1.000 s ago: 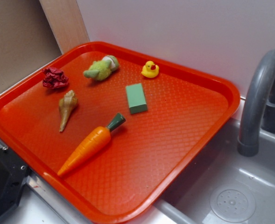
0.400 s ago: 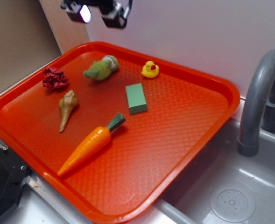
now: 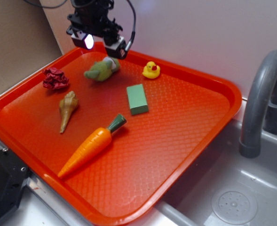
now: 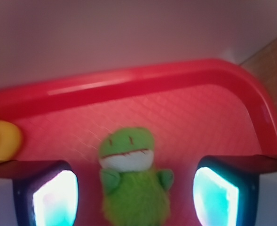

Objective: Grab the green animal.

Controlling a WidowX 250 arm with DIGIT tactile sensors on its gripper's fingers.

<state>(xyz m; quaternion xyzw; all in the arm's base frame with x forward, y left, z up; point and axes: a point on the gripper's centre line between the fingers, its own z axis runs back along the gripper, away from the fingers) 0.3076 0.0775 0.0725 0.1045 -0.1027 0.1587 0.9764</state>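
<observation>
exterior: fingers hang over green animal on tray | wrist: fingers spread wide, stitched face visible

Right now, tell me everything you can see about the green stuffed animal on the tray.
The green stuffed animal is a small fuzzy yellow-green plush with a pale whitish band at one end. The wrist view shows a green head, a whitish mouth area with thin dark stitched lines and two stubby arms. It lies on its back near the back left corner of the red tray, apart from the other toys. The gripper hangs just above it, open, with a finger on either side, not touching it.
</observation>
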